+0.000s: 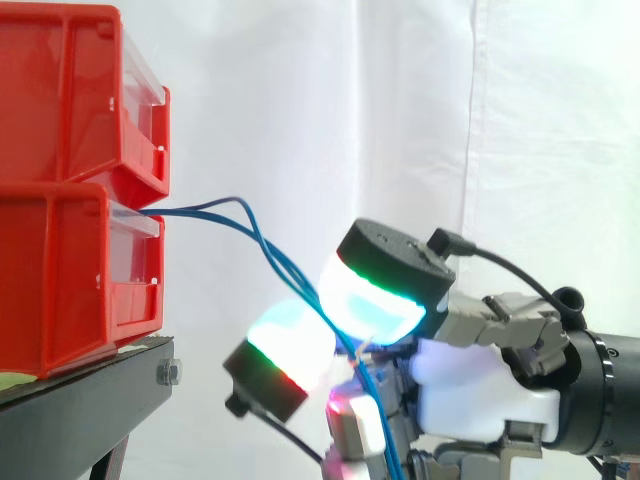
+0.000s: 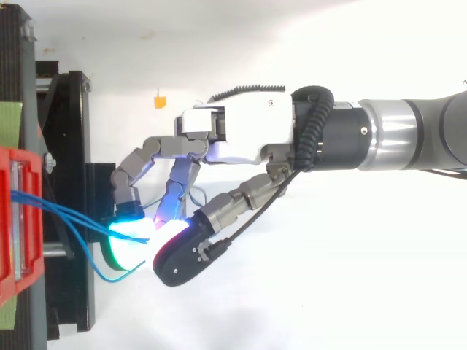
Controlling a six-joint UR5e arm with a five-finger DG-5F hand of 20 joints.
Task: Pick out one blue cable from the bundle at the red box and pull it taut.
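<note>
- Several blue cables (image 1: 275, 255) run from the lower red box (image 1: 60, 290) down to my fingers (image 1: 372, 300).
- My fingers curl, pinching them between glowing pads.

Open air in front of the red bins (image 1: 60, 270), blue cables (image 1: 285, 270) across it, black stand (image 1: 80, 400) beneath.

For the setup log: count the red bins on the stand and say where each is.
2. The upper red bin sits stacked on the lower red bin, which rests on the black stand at the side view's left. Others could lie beyond the frame's edge.
</note>
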